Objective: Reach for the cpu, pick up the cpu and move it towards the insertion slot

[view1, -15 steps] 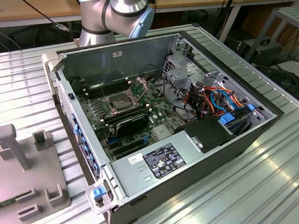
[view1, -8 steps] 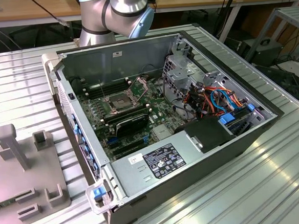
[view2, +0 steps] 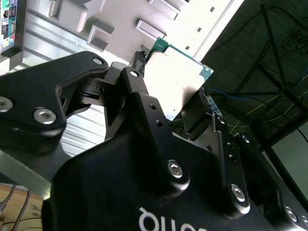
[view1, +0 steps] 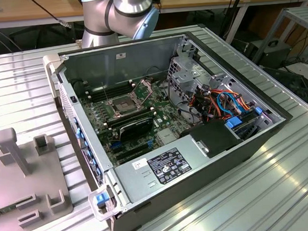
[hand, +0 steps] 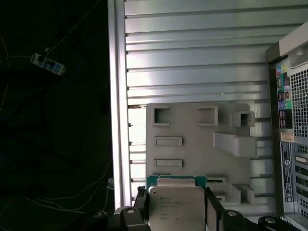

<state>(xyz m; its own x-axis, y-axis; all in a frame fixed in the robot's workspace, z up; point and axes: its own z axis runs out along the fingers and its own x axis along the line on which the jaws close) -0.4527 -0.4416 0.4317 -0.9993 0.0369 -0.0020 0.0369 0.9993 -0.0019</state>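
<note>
- The metal table (view1: 286,191) carries an open computer case (view1: 201,186); in the first wrist view its ribbed top lies below the gripper.
- The arm (view1: 118,15) shows in the exterior view at the far side of the case, beyond its back wall.
- The grey holder tray (hand: 192,154) lies directly under the gripper in the first wrist view, with the case wall off to one side of it.
- The gripper (hand: 175,214) is closed on the chip, one finger (view2: 144,115) against each of two opposite edges, judging by both wrist views.
- The chip (hand: 175,207) sits between the fingers, flat face outward, apparently lifted clear of the tray.
- The socket (view1: 122,104) lies inside the case, frame raised, well apart from the tray; from the gripper it appears to lie past the case wall.
</note>
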